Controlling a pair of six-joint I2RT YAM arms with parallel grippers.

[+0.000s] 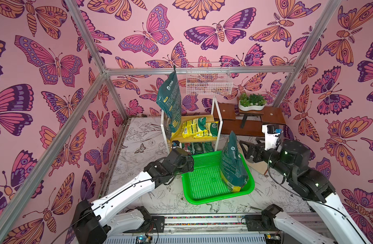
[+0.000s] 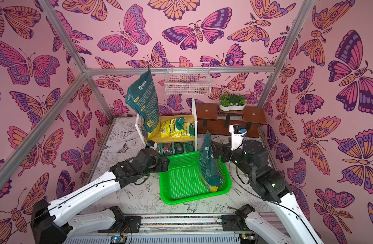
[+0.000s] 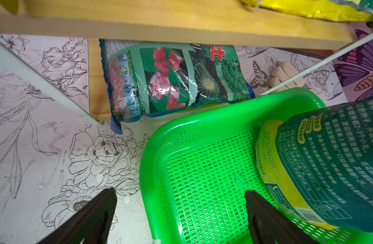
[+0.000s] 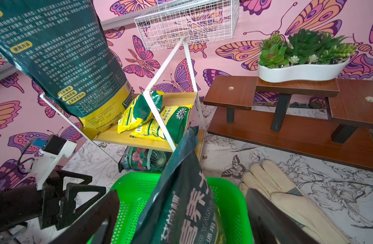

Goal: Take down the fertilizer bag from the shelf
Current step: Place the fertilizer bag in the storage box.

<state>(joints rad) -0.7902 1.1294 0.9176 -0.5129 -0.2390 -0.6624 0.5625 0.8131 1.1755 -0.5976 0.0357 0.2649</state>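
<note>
Fertilizer bag (image 1: 233, 164), teal with yellow base: off the shelf (image 4: 113, 136), upright in the green mesh basket (image 1: 204, 179) on the worktop (image 1: 143, 190). It leans on the basket's right rim, its top edge between the wide-spread fingers of the right tool (image 4: 182, 194), with green showing either side. Left tool (image 3: 180, 191) equally wide, holding nothing, astride the basket's far left corner just before the shelf; basket floor left of the bag lies open.

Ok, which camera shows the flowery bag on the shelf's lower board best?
Left wrist: the flowery bag shows nearly whole. The right wrist catches part beyond the green basket; both top views show only slivers.
</note>
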